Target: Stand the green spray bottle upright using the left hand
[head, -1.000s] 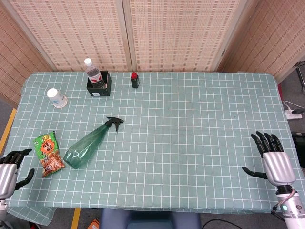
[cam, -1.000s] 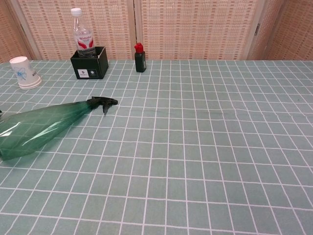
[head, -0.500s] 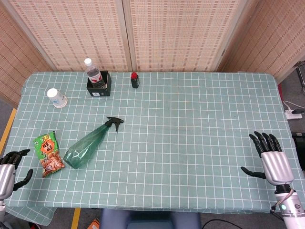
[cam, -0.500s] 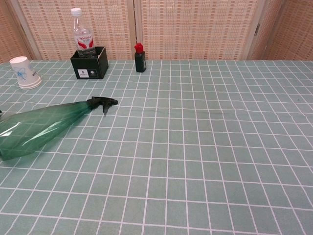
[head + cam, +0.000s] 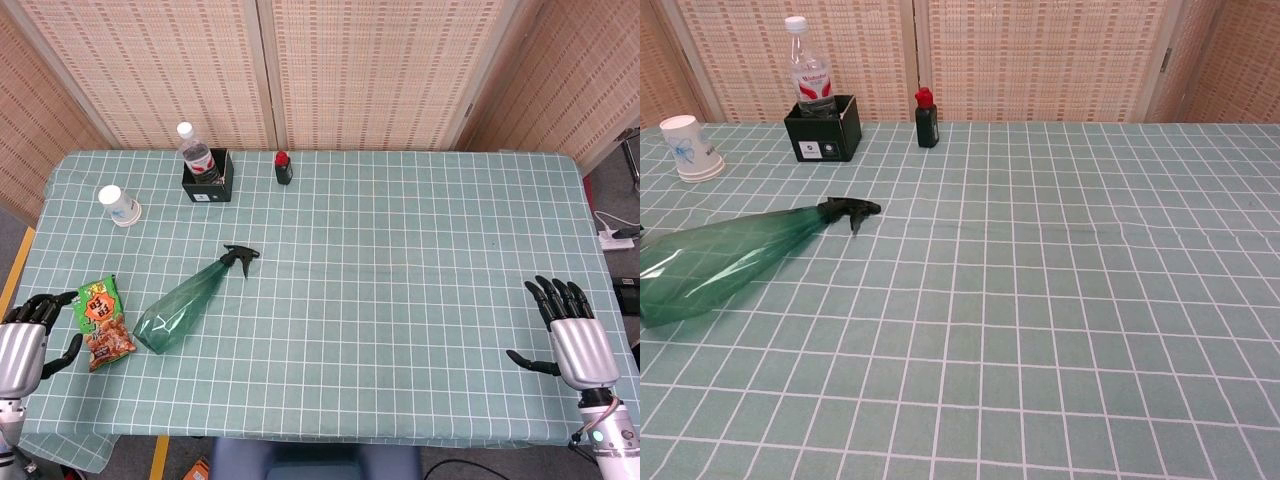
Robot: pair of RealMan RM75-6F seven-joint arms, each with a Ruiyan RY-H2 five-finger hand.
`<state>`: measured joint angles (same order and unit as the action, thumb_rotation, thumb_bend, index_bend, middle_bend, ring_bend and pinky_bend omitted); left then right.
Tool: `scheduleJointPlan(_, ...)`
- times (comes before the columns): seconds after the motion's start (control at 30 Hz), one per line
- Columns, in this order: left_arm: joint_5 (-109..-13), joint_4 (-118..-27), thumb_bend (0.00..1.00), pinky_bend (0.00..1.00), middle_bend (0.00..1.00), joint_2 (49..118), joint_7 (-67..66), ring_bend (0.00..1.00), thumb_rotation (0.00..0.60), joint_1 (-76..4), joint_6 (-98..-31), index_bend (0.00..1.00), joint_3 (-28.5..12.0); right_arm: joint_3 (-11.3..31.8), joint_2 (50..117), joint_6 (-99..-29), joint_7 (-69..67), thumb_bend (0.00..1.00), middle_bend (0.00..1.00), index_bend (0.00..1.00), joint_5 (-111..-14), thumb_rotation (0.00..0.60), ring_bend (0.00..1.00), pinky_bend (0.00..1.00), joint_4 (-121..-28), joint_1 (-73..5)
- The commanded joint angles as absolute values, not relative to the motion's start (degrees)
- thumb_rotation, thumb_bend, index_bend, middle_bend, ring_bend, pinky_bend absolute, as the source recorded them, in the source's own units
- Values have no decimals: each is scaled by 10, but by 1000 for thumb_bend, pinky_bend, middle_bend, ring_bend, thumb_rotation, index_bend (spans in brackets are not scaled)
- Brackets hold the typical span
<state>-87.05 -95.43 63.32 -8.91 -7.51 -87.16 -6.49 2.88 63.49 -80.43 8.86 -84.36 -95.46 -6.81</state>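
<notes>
The green spray bottle (image 5: 186, 305) lies on its side on the checked tablecloth, its black trigger head (image 5: 240, 259) pointing up and to the right. The chest view shows the same bottle (image 5: 720, 263) at the left edge. My left hand (image 5: 28, 345) hovers open at the table's front left corner, left of the bottle's base, with a snack packet between them. My right hand (image 5: 573, 338) is open near the front right edge, far from the bottle. Neither hand appears in the chest view.
A snack packet (image 5: 101, 322) lies just left of the bottle's base. At the back left are a paper cup (image 5: 119, 206), a black box (image 5: 209, 178) holding a water bottle (image 5: 196, 155), and a small dark bottle with a red cap (image 5: 284, 168).
My left hand has moved up and to the right, closer to the snack packet. The right hand shifted only slightly. The spray bottle has not moved.
</notes>
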Motion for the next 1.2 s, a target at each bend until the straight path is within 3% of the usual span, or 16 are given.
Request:
scheduleJointPlan(0.03, -848, -1070, 306, 421, 309, 590, -151, 257, 600, -120, -850, 251, -119, 29, 635, -799, 93, 60, 29, 94, -843, 600, 0, 0, -956, -71)
scheduleJointPlan(0.2, -768, -1207, 268, 426, 295, 572, -281, 257, 600, -180, -790, 252, -161, 30, 634, -794, 95, 60, 29, 94, -840, 600, 0, 0, -959, -75)
scheduleJointPlan(0.37, -624, -1254, 267, 430, 301, 627, -440, 268, 600, -265, -760, 252, -195, 29, 633, -798, 89, 59, 29, 94, -842, 600, 0, 0, -958, -73)
scheduleJointPlan(0.53, -484, -1213, 264, 441, 314, 725, -583, 288, 600, -345, -786, 248, -199, 28, 632, -801, 82, 60, 28, 94, -844, 600, 0, 0, -955, -70)
scheduleJointPlan(0.73, -358, -1144, 263, 443, 327, 818, -666, 300, 600, -410, -838, 229, -208, 27, 629, -801, 74, 59, 29, 94, -844, 600, 0, 0, -953, -69)
scheduleJointPlan(0.93, -311, -1091, 262, 445, 329, 879, -696, 301, 600, -456, -870, 215, -216, 27, 626, -795, 75, 59, 29, 94, -840, 600, 0, 0, -956, -70)
scheduleJointPlan(1.2, -305, -1001, 263, 424, 329, 922, -684, 301, 600, -489, -863, 213, -216, 26, 623, -789, 71, 60, 29, 94, -839, 600, 0, 0, -957, -72)
